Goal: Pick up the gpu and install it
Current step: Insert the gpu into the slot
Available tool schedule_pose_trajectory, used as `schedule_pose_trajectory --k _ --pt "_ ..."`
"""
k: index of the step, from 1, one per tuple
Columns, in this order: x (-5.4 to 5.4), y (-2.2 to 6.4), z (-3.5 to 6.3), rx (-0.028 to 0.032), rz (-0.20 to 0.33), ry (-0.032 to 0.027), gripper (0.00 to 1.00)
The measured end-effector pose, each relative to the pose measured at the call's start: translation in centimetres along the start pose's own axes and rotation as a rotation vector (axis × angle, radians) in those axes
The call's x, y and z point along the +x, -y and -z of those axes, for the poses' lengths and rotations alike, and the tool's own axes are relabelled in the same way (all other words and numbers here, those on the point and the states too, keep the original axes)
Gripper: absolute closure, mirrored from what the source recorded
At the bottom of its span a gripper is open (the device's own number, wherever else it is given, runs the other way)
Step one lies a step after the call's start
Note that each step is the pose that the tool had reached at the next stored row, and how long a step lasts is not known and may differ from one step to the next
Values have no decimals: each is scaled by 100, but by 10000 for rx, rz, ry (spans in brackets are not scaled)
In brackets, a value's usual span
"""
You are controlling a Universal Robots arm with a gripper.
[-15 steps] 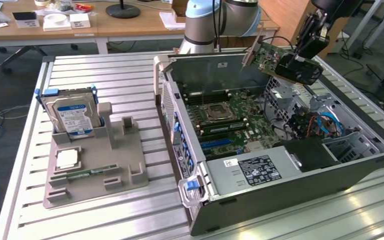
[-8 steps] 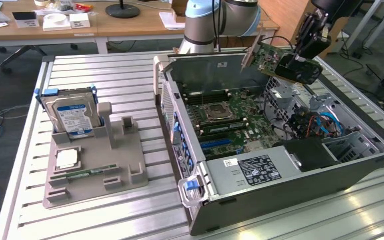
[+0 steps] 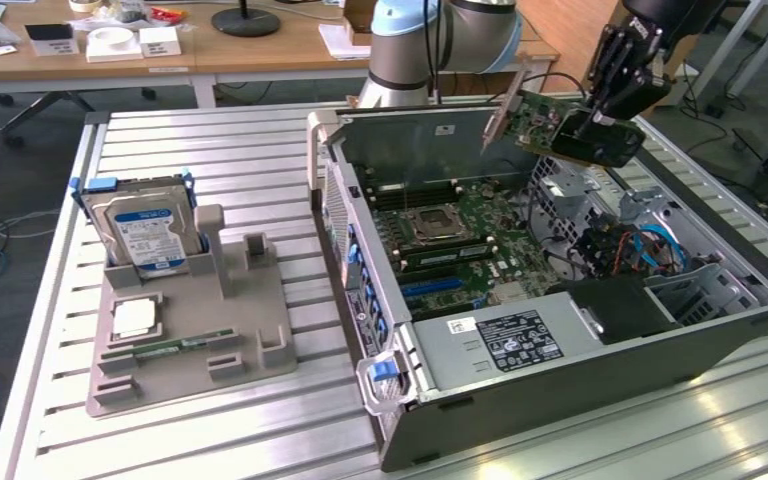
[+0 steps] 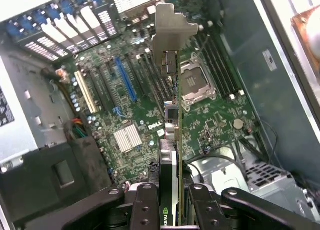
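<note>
Install step in hand: we see the claw (image 3: 618, 100) clamped on the gpu (image 3: 551, 118), card sticking out ahead of it, clear above the motherboard (image 4: 130, 115) of the open case (image 3: 598, 380) beneath; seating, we judge, calls for squaring its edge over the blue slot (image 4: 126, 80).

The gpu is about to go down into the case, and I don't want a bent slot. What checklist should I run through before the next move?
1. gpu clamped in the end effector: ok.
2. Computer case open, motherboard exposed: ok.
3. Blue slot empty: ok.
4. gpu seated in a slot: not ok, it hangs above the motherboard.
5. Card edge lined up with the blue slot: cannot tell.
</note>
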State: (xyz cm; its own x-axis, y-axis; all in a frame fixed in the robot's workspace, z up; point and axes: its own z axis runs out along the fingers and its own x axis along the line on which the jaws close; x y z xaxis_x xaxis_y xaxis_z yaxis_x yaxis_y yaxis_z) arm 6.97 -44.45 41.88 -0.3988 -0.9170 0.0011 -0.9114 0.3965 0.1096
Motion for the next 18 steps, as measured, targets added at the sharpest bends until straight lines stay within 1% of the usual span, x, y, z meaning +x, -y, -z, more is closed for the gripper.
schedule_pose_trajectory --k 8,10,12,14,18 --pt "0 0 -3 13 1442 -154 73" --pt "0 1 -6 30 1763 -183 73" --pt "0 1 -9 63 2048 -202 73" --pt "1 1 -8 79 2187 -212 73" --pt "0 1 -9 80 2188 -211 73"
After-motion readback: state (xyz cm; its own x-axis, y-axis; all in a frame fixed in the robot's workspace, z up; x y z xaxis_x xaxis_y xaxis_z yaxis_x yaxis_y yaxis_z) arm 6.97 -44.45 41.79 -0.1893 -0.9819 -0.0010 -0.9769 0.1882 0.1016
